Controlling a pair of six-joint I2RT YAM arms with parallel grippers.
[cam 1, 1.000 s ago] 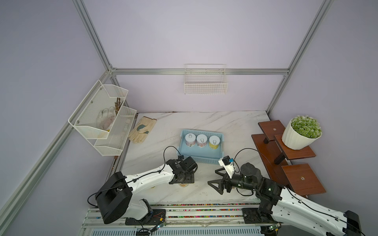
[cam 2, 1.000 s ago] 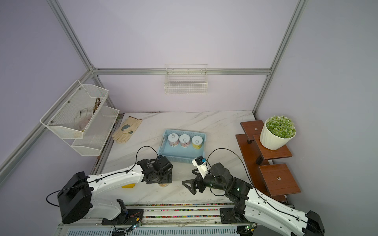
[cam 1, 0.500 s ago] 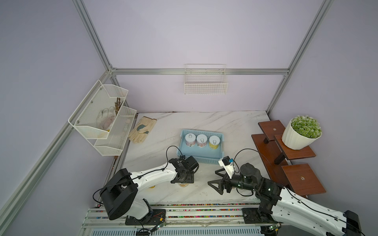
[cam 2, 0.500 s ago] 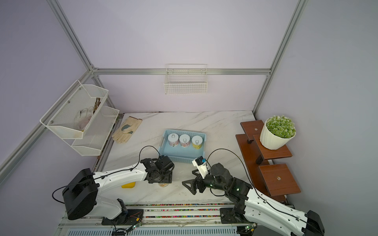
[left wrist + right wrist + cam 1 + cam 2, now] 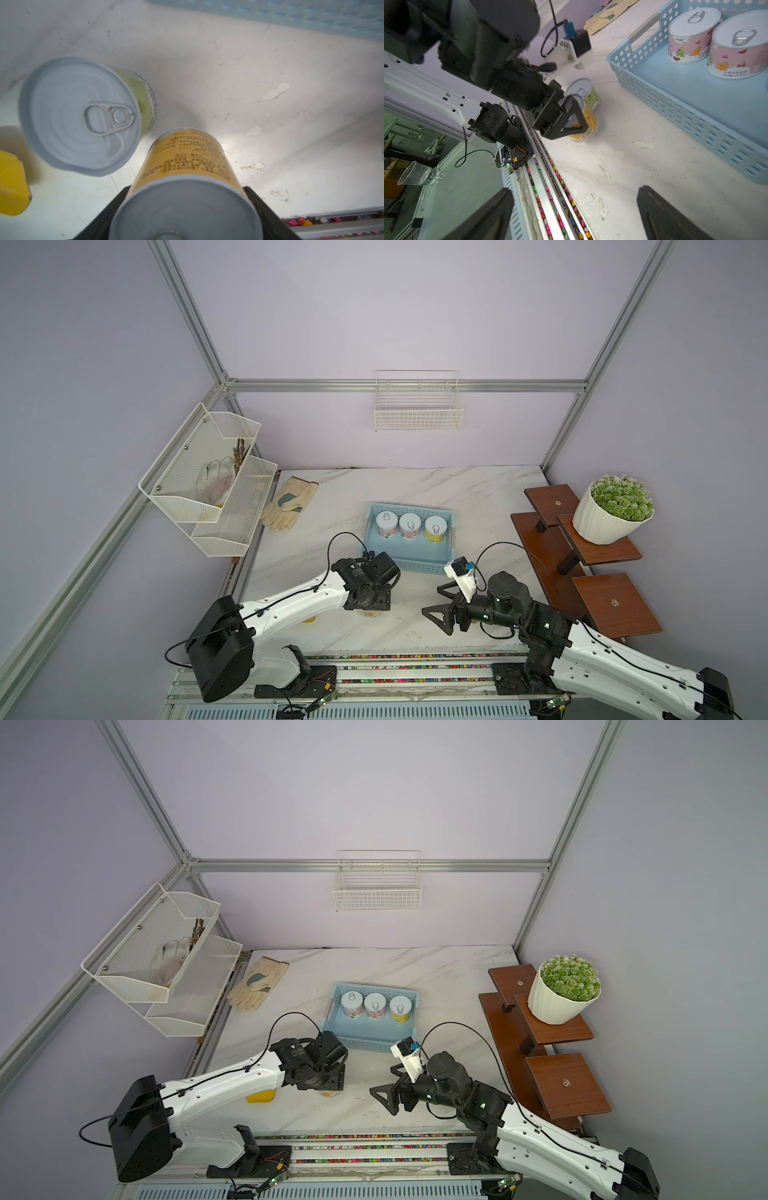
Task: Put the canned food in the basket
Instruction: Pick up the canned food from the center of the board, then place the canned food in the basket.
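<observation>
The light blue basket (image 5: pixel 409 565) (image 5: pixel 370 1042) holds three upright cans (image 5: pixel 410 526) (image 5: pixel 375 1006) in a row. In front of it my left gripper (image 5: pixel 370 606) (image 5: pixel 325 1082) (image 5: pixel 186 199) is shut on an orange-labelled can (image 5: pixel 187 158) (image 5: pixel 588 122) that is just off the marble. A green-labelled can (image 5: pixel 79 116) (image 5: pixel 583 87) stands right beside it. A yellow block (image 5: pixel 260 1096) (image 5: pixel 10 182) lies partly under the left arm. My right gripper (image 5: pixel 434 605) (image 5: pixel 384 1083) (image 5: pixel 575 216) hangs open and empty to the right of the held can, over the table's front.
A pale work glove (image 5: pixel 289 506) lies at the back left. Brown stepped shelves (image 5: pixel 611 601) with a white plant pot (image 5: pixel 606 514) stand along the right. A white mesh rack (image 5: pixel 208 485) juts out on the left. A bead-filled rail (image 5: pixel 550 187) runs along the front edge.
My left gripper has shut round the orange-labelled can, and the left arm's base link has turned slightly. The right arm has stayed put and open.
</observation>
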